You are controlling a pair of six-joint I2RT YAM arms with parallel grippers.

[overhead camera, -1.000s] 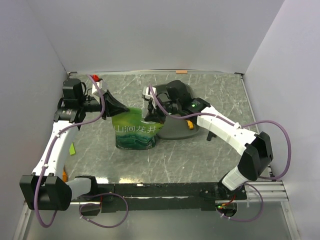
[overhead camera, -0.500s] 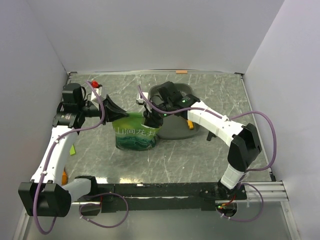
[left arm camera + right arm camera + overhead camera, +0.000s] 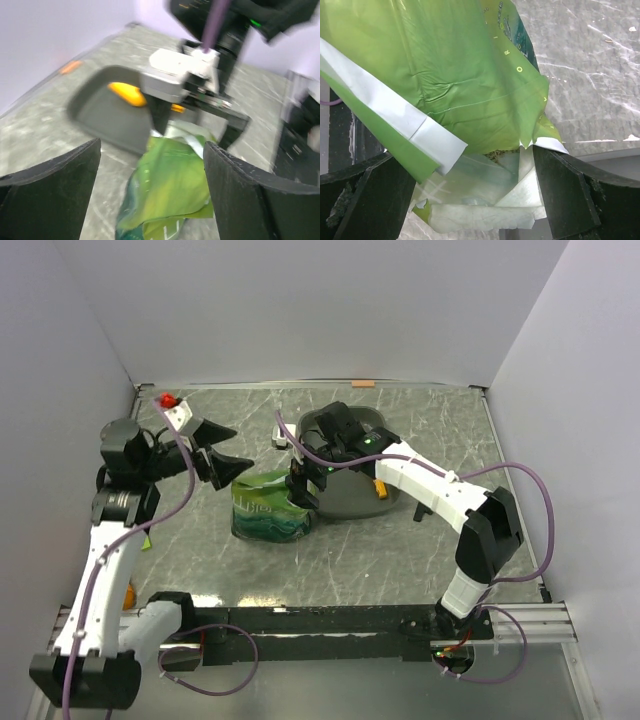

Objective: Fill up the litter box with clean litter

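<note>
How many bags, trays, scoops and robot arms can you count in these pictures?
Bags: 1, the green bag
Trays: 1, the litter box
Scoops: 1, the orange scoop in the tray
Robot arms: 2, the left arm and the right arm
Total: 5

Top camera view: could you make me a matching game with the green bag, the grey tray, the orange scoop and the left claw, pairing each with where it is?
Things:
1. green bag
2. litter box
3. orange scoop
4. left gripper

Places or states:
a. lying inside the grey tray
b. open and empty, left of the bag
c. crumpled on the table
d. just right of the bag

Pairs: 1-c, 2-d, 3-a, 4-b
</note>
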